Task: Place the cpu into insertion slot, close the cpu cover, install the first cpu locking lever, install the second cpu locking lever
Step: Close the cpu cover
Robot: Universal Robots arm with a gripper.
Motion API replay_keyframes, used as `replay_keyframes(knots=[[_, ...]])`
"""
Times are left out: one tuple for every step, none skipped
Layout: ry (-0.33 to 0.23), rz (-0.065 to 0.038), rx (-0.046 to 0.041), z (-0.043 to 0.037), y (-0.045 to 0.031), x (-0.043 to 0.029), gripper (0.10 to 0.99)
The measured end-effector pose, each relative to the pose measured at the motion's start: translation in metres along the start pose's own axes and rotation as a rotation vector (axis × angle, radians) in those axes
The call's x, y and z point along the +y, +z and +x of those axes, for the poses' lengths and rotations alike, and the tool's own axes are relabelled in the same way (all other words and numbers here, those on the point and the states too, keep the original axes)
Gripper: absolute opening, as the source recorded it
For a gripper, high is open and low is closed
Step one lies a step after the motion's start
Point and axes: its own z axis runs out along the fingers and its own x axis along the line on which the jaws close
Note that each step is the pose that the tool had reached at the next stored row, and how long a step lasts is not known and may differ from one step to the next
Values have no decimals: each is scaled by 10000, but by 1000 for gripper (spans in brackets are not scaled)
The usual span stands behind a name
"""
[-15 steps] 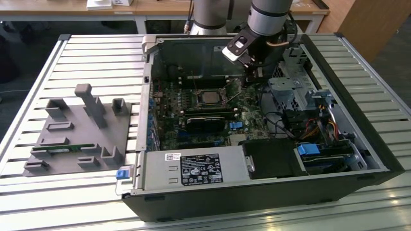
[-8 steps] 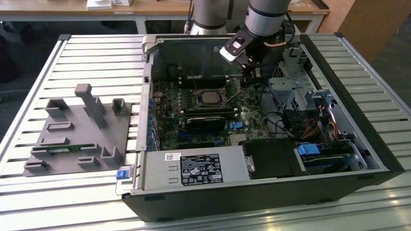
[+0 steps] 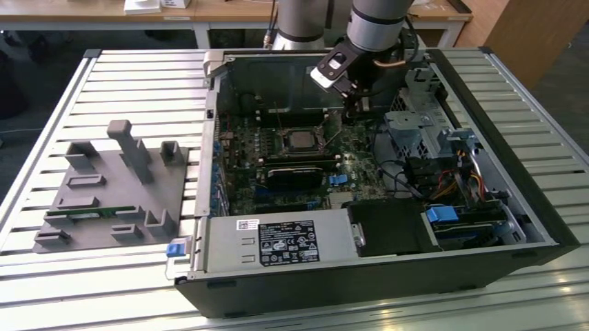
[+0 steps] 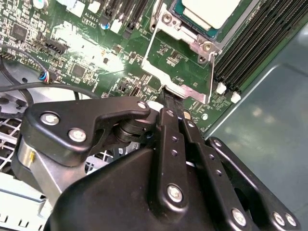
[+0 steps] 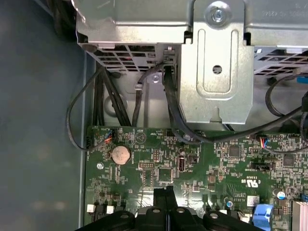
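1. At the arm's tip, in the second wrist view, my black two-finger gripper (image 4: pixel 169 94) has its fingers drawn together, empty, at the free edge of the thin silvery square cpu cover (image 4: pixel 190 92). The cover stands tilted up and open, and green board shows through its window.
2. Past the cover's far side, the flat silver-beige square cpu (image 4: pixel 209 9) lies in the silver-rimmed insertion slot (image 4: pixel 185 31). The picture's edge cuts most of the chip off.
3. In the exterior view the gripper (image 3: pixel 354 107) hangs just to the exterior view's right of the slot. The cover is too thin for me to make out there.
4. In the first wrist view, black cables (image 5: pixel 173 110) disappear under a silver metal drive cage (image 5: pixel 211 62) above the green motherboard (image 5: pixel 192 163).
5. The open black computer case (image 3: pixel 368 289) holds that board, the cage and a silver-grey labelled power-supply box (image 3: pixel 285 243).
6. At the exterior view's left, a grey moulded fixture tray (image 3: pixel 101 193) on the slatted metal table (image 3: pixel 92 289) holds a small green strip board (image 3: pixel 87 214).
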Motion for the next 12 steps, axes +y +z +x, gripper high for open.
replay_keyframes(knots=[[0, 0, 1, 0, 0, -8, 122], [0, 0, 0, 0, 0, -13, 122], [0, 0, 0, 0, 0, -19, 122], [0, 0, 0, 0, 0, -23, 122], [0, 0, 1, 0, 0, -27, 122], [0, 0, 0, 0, 0, -32, 122], [0, 0, 0, 0, 0, -37, 122], [0, 0, 0, 0, 0, -40, 122], [0, 0, 0, 0, 0, -43, 122], [0, 0, 0, 1, 0, -45, 122], [0, 0, 0, 1, 0, -48, 122], [0, 1, 0, 1, 0, -52, 122]])
